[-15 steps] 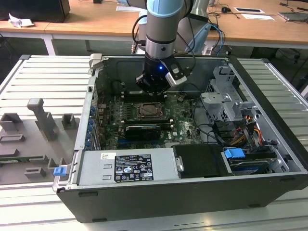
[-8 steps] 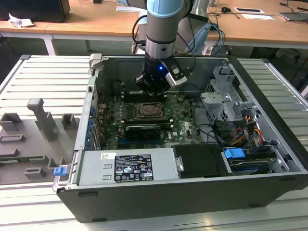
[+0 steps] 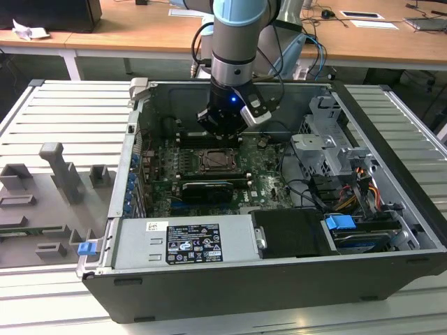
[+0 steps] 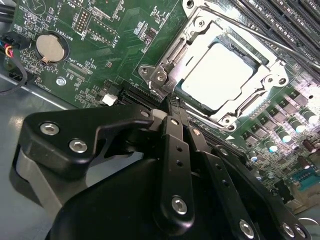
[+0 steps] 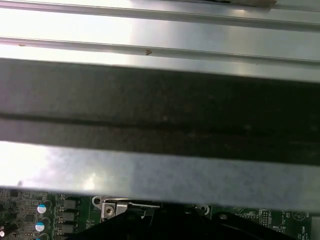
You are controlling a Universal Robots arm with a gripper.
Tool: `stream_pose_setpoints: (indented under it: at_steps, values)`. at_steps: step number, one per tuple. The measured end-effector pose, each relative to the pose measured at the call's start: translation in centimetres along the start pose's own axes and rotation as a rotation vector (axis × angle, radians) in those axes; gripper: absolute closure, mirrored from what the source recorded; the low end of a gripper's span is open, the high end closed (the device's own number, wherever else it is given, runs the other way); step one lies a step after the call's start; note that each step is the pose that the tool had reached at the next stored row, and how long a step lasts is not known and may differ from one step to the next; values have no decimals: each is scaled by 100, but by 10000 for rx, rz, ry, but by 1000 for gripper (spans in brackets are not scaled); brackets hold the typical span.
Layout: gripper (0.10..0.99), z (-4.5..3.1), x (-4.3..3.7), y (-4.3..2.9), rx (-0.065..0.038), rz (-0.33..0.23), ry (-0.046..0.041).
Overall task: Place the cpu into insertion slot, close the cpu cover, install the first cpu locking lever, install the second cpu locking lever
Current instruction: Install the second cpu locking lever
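The cpu (image 4: 216, 75) lies flat in the insertion slot (image 4: 167, 52) on the green board, its pale face up. The silver cpu cover (image 4: 260, 97) lies down around it as a frame. A thin metal lever rod (image 4: 260, 36) runs along the far side of the socket. My gripper (image 4: 169, 106) is shut with nothing between its black fingers (image 4: 175, 145), and its tip sits at the socket's near corner by a hinge bracket (image 4: 156, 75). In the exterior view the gripper (image 3: 222, 132) hangs just above the socket (image 3: 214, 162).
The open computer case (image 3: 230, 279) surrounds the board, with its rear wall (image 5: 160, 100) close by. Black memory slots (image 4: 295, 20) flank the socket. A coin battery (image 4: 51, 47), a card (image 3: 206, 190), a drive cage (image 3: 328, 150) and cables (image 3: 335, 192) lie nearby.
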State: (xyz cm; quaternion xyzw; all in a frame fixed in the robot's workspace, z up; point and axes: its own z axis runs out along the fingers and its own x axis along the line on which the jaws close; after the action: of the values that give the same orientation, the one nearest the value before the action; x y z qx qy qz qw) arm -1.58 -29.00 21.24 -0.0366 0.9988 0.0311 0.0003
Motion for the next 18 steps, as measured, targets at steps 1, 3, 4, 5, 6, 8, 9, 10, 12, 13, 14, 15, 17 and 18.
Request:
stream_pose_setpoints:
  at_steps: [1,3,4,5,6,8,9,10,12,13,14,15,17,18]
  values:
    - [980,0,0,-4,1,0,0]
    - [980,-1,1,-10,0,0,0]
    - [980,-1,1,-13,0,0,0]
    - [980,-1,1,-15,0,0,0]
    - [980,-1,1,-17,-1,1,0]
    - [980,-1,1,-21,0,0,0]
    - [980,-2,2,-23,0,-1,0]
    - [980,-2,2,-25,1,0,1]
    - [980,-2,2,-30,0,-1,0]
    - [980,-2,2,-32,-1,1,0]
    - [980,-2,3,-34,-1,1,0]
    - [980,-2,3,-36,0,0,0]
    - [980,-3,3,-39,0,0,0]
    - [980,-3,3,-40,0,0,0]
